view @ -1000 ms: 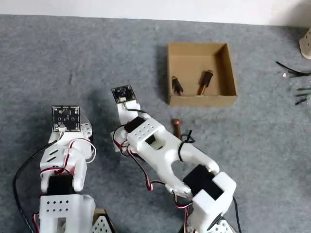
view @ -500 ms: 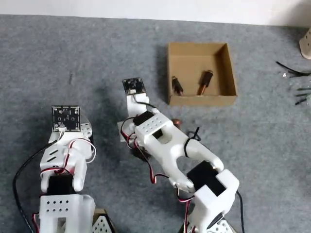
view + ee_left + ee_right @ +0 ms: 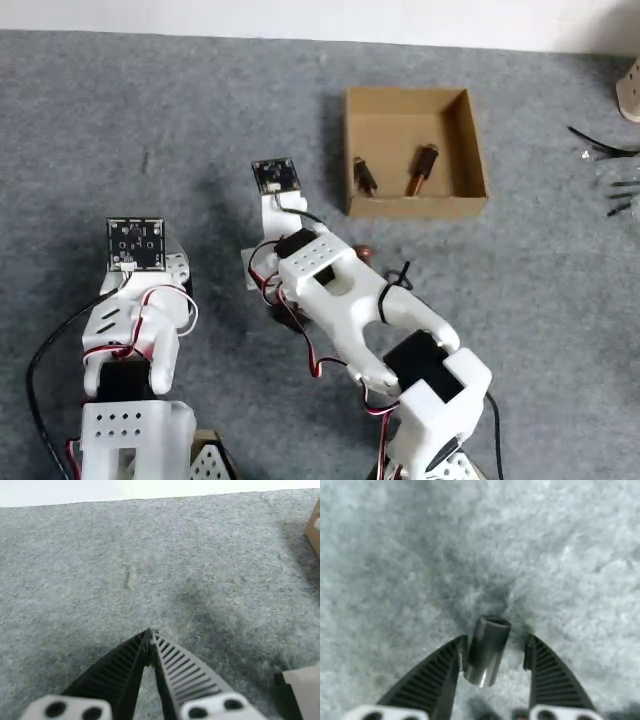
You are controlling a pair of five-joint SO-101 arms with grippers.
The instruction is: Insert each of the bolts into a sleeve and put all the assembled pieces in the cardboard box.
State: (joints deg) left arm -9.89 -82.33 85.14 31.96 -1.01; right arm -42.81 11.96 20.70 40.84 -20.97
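At table centre, just off near-left corner of box (image 3: 415, 207): right arm (image 3: 340, 290) swung toward box over last second, then held. Right gripper (image 3: 496, 645) part open; sleeve (image 3: 486, 651) sits between fingers on table (image 3: 150, 100), touched by one, gap to other, not yet clamped. Bolt (image 3: 366, 250) half hidden beside arm. Left gripper (image 3: 150, 635) clenched, empty. Two assemblies (image 3: 364, 176) already boxed. Sleeve grasp judged next.

The white right arm (image 3: 335, 290) swings toward the upper right of the high view, nearer the brown cardboard box (image 3: 415, 207), and now covers most of the copper-coloured bolt (image 3: 367, 251).
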